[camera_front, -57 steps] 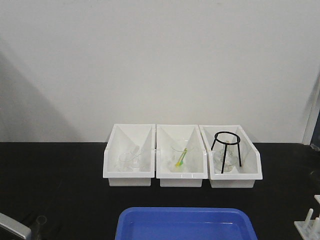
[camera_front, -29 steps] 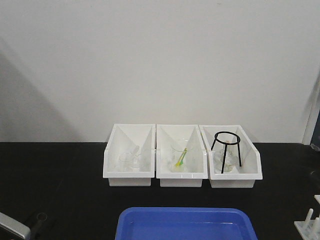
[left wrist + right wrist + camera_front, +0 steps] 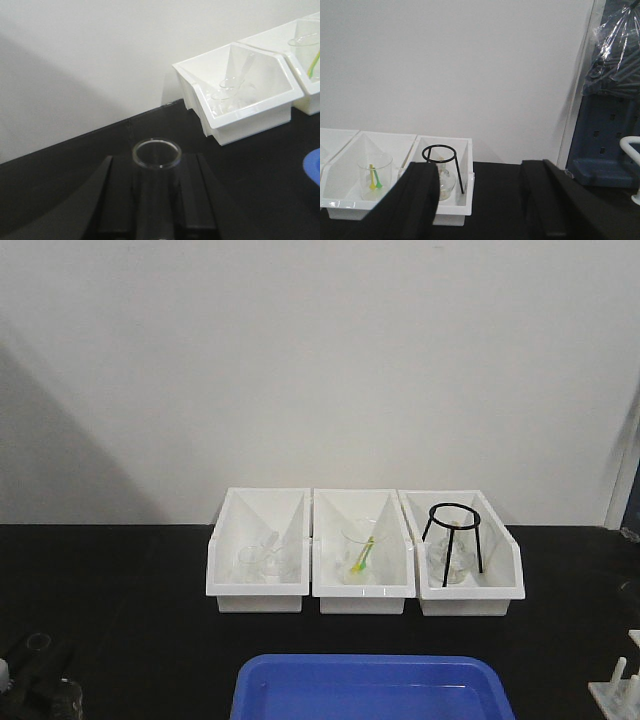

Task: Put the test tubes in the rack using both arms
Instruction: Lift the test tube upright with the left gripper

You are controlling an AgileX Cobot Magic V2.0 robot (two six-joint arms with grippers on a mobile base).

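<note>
Test tube (image 3: 156, 200): left of blue tub (image 3: 370, 685), clamped in left gripper (image 3: 156, 162), long axis upright, across fingers (image 3: 112, 195), open mouth up. Behind tub, bins (image 3: 363, 602): clear glassware (image 3: 255, 562); beaker (image 3: 350, 565) with yellow-green sticks (image 3: 364, 554); black tripod (image 3: 446, 560) over flask (image 3: 457, 567). Rack (image 3: 620, 690) right of tub. Right gripper (image 3: 480, 175) spread, empty.

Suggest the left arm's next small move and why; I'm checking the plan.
Probably keep lifting the test tube: the left gripper holds it at far left, the rack sits far right, and the right gripper is open and empty.
</note>
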